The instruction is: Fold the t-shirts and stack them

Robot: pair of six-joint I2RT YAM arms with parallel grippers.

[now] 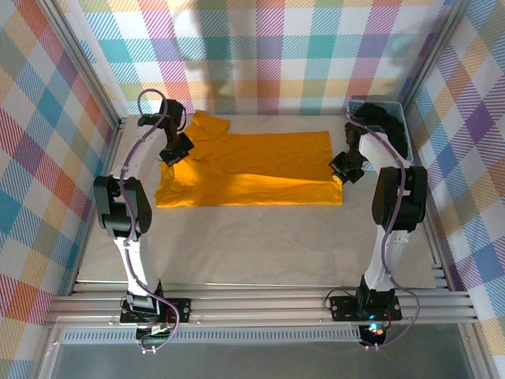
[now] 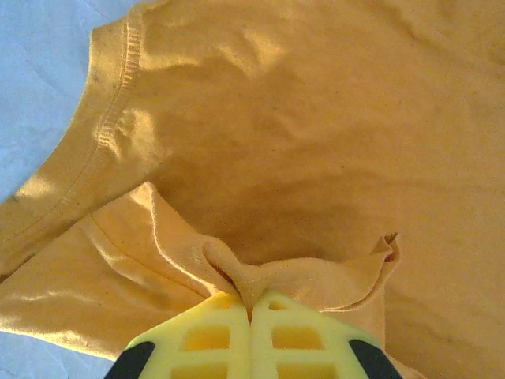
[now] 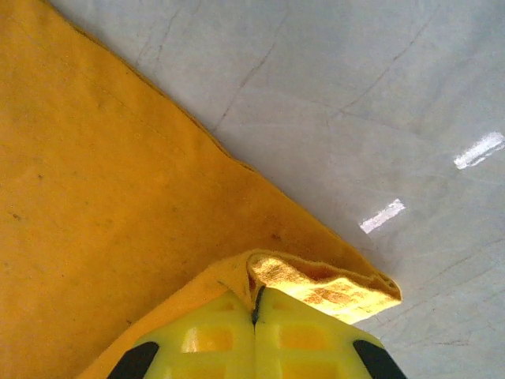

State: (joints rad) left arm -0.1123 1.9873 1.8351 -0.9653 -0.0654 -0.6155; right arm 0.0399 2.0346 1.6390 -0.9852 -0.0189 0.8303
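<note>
Pale grey counter (image 1: 237, 253) carries the orange t-shirt (image 1: 260, 170), which I see spread nearly flat across its far half, toward 12 o'clock. The shirt lies sideways, with the neck end toward 9 o'clock, the hem toward 3 o'clock, and one sleeve poking out at about 11 o'clock.

At the shirt's 9 o'clock edge, my left end effector (image 1: 172, 154) is clenched on a pinch of the cloth. On the left wrist camera the yellow fingers (image 2: 209, 335) meet with a puckered fold squeezed between them, just beside the ribbed collar (image 2: 110, 118).

At the shirt's 4 o'clock corner, my right end effector (image 1: 341, 175) is clenched on the hem corner. On its wrist camera the doubled corner curls up out of the closed tips.

Beyond the right arm, at the counter's 2 o'clock, stands a light blue basket (image 1: 401, 120). Plaid walls (image 1: 276, 47) surround it all.
</note>
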